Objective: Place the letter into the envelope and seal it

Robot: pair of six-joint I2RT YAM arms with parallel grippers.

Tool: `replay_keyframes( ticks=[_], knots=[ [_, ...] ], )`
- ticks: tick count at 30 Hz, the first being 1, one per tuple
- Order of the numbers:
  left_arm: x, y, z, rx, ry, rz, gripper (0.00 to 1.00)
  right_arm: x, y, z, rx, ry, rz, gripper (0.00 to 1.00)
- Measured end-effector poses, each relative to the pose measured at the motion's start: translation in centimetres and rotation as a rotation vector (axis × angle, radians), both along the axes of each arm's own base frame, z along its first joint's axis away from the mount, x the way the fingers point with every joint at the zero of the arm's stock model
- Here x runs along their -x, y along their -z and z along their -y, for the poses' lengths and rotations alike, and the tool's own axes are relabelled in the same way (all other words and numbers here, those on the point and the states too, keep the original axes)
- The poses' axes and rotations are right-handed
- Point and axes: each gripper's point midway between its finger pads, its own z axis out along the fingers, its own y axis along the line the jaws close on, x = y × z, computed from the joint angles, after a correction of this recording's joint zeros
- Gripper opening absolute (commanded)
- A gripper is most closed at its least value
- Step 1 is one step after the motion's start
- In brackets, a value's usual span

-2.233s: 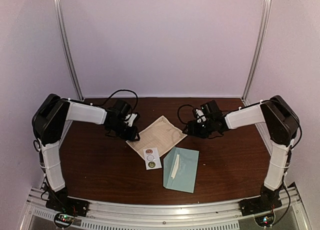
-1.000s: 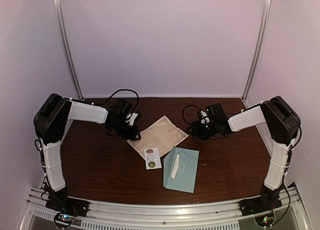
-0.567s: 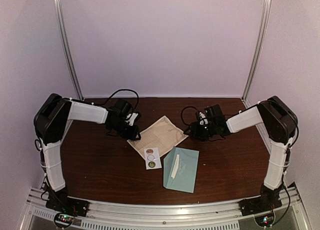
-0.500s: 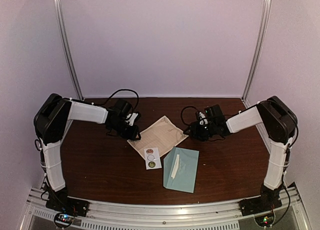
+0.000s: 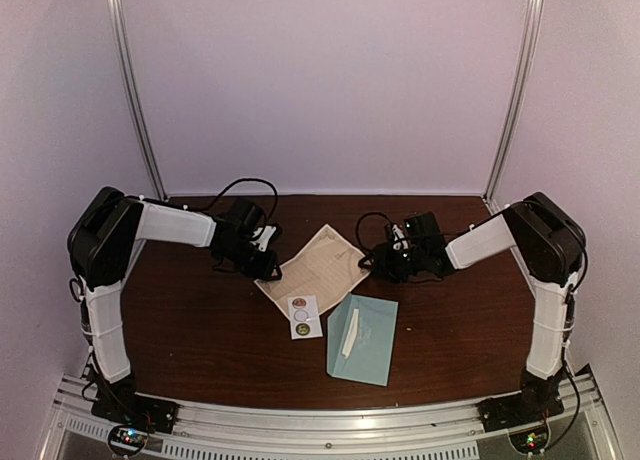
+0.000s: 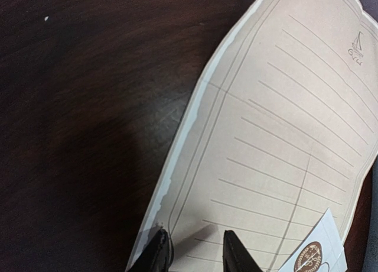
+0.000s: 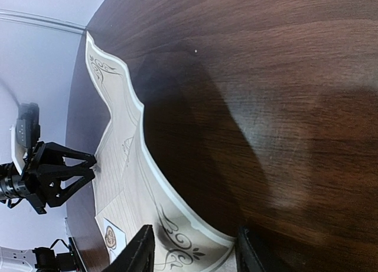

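Note:
The letter point(image 5: 318, 267) is a beige lined sheet lying at mid-table. My left gripper point(image 5: 268, 269) stands open on its left corner, one fingertip point(image 6: 157, 253) at the paper's edge and the other on the sheet. My right gripper point(image 5: 371, 263) is open at the letter's right corner. In the right wrist view that ornamented corner point(image 7: 189, 245) curls up off the wood between the two fingers point(image 7: 142, 248). The pale teal envelope point(image 5: 362, 338) lies nearer the front, its flap open, with a white strip on it, untouched.
A small white sticker strip point(image 5: 305, 316) with round seals lies against the letter's near edge, left of the envelope. Dark wooden table point(image 5: 200, 330), white walls at the back and sides. The left gripper point(image 7: 53, 177) shows in the right wrist view.
My right gripper has slid left up to the letter's right corner with its jaws narrowing, and that edge now lifts and curls. The left arm has stayed put.

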Motion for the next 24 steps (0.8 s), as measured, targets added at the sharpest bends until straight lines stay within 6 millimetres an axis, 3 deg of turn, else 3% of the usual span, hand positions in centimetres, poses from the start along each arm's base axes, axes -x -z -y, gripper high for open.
replay_keyframes(
  ticks=[11, 24],
  knots=[
    [0.0, 0.0, 0.0, 0.002, 0.002, -0.002, 0.31, 0.0, -0.3, -2.2, -0.048, -0.024, -0.002, 0.51],
    [0.0, 0.0, 0.2, 0.007, 0.004, -0.003, 0.31, 0.2, -0.6, -2.9, -0.076, -0.02, -0.01, 0.28]
  ],
)
